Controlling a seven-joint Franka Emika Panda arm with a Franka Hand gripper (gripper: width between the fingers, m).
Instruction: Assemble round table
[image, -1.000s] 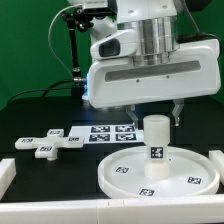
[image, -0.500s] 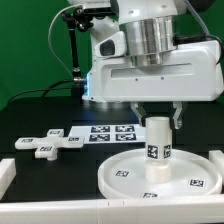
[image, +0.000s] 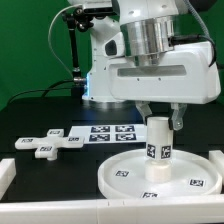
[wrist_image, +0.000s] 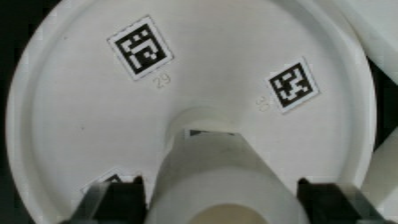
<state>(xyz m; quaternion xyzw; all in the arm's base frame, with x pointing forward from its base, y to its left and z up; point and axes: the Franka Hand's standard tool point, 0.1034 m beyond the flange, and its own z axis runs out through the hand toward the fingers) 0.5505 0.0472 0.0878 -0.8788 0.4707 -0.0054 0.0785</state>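
The large round disc (image: 125, 175) lies flat at the exterior view's lower right. The short cylinder leg (image: 157, 142) stands upright on its middle. My gripper (image: 161, 118) comes straight down over the leg's top, with one finger on each side, and is shut on the leg. In the wrist view the leg (wrist_image: 217, 170) runs up between the two dark fingers (wrist_image: 118, 196), with the disc (wrist_image: 89, 110) and its tags beneath. The cross-shaped piece (image: 48, 142) lies flat on the black table at the exterior view's left, apart from the gripper.
The marker board (image: 108, 133) lies behind the disc. A low white rail (image: 60, 206) runs along the front edge and another one (image: 5, 172) stands at the left. A green backdrop and cables are behind the arm.
The gripper has turned about its vertical axis, and its body has swung toward the exterior view's right. The leg has turned with it, so a second tag now shows on its side.
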